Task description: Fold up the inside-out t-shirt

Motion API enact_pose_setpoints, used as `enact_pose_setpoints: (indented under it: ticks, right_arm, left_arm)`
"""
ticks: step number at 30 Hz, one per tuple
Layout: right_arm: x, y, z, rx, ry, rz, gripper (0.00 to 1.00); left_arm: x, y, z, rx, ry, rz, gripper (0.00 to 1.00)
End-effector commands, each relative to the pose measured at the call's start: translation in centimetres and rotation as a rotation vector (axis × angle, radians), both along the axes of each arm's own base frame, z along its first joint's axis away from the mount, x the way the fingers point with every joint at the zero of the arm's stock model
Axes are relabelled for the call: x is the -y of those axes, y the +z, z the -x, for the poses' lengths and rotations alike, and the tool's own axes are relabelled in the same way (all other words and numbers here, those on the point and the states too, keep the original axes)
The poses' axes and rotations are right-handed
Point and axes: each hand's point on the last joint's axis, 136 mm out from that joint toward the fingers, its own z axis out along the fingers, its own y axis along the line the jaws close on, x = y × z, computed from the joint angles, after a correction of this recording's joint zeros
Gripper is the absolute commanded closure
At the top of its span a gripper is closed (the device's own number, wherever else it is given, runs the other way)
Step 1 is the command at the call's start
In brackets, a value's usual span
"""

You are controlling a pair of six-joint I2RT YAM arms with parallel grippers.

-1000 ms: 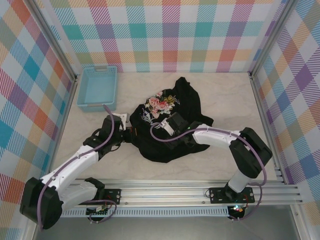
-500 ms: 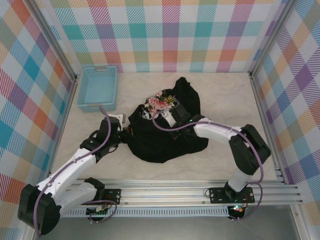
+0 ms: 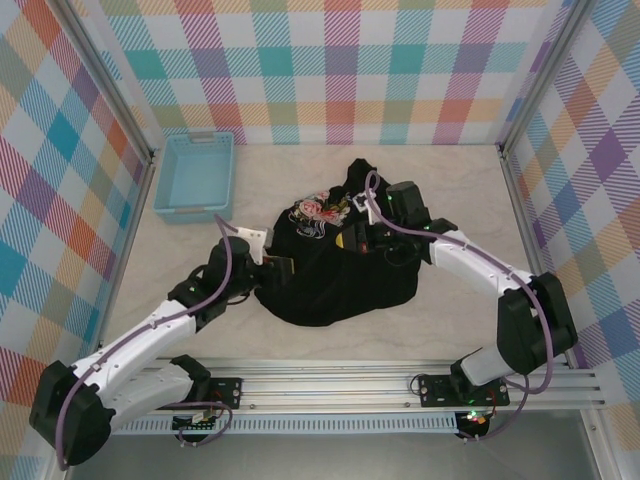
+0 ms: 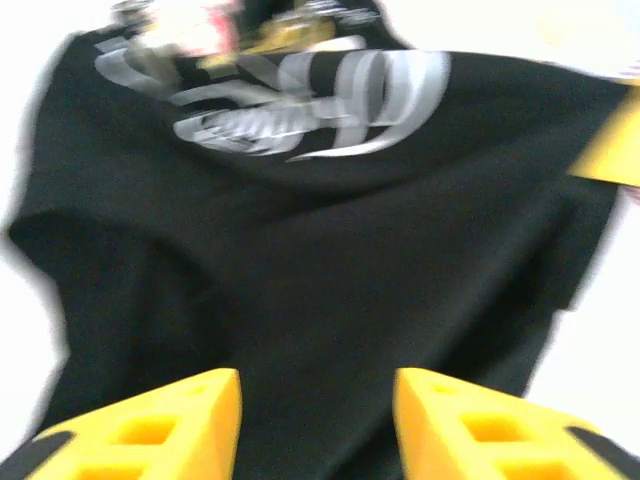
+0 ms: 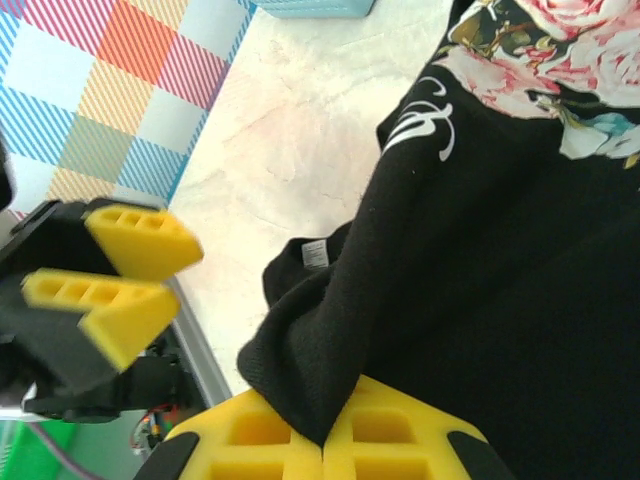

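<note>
Right gripper [image 5: 325,440]: pinched on a fold of the t-shirt [image 3: 335,285]
Left gripper [image 4: 318,390]: jaws apart, empty, beside the t-shirt's left edge

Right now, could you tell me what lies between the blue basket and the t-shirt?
Bare table separates basket from t-shirt, seen from the top view.

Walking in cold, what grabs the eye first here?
A crumpled black t-shirt with a pink floral print sprawls in the middle of the table. The right gripper pinches a fold of it; the left gripper stands open at its left edge. A light blue basket sits in the far left corner.
</note>
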Motion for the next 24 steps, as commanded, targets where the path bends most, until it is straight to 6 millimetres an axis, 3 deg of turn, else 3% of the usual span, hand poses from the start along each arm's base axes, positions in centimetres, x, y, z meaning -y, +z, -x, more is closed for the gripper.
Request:
enact_pose_setpoints:
  ticks: [1,4,6,9,13,21,23,24]
  right_arm:
    - [-0.5,0.3,0.0,-0.1,0.009,-0.067,1.0]
    - [-0.5,0.1,-0.1,-0.111,0.008,-0.073,1.0]
    - [-0.5,0.1,0.0,-0.114,0.011,-0.074,1.0]
    - [-0.3,-0.1,0.2,-0.114,0.012,-0.062,1.0]
    - [-0.1,-0.5,0.4,-0.114,0.022,-0.052,1.0]
    - [0.7,0.0,0.5,-0.079,0.022,-0.056,1.0]
    - [1.1,0.1,0.7,-0.066,0.015,-0.055,1.0]
    - [1.4,0.1,0.8,-0.058,0.012,-0.053,1.0]
  left_arm:
    - [5.2,0.9,2.1,0.06,-0.244,0.08,0.63]
    - [6.5,-2.1,1.3,0.017,-0.245,-0.072,0.6]
    - [5.4,-3.4,-0.8,0.039,-0.12,-0.197,0.5]
    - [3.5,-3.6,-3.0,0.108,0.01,-0.292,0.35]
    - [3.8,-3.9,-4.3,0.154,0.009,-0.349,0.2]
    - [8.3,-6.4,-5.7,0.133,-0.151,-0.36,0.15]
    - [8.1,-7.1,-6.7,0.121,-0.117,-0.392,0.23]
    - [8.2,-7.4,-7.2,0.11,-0.112,-0.389,0.33]
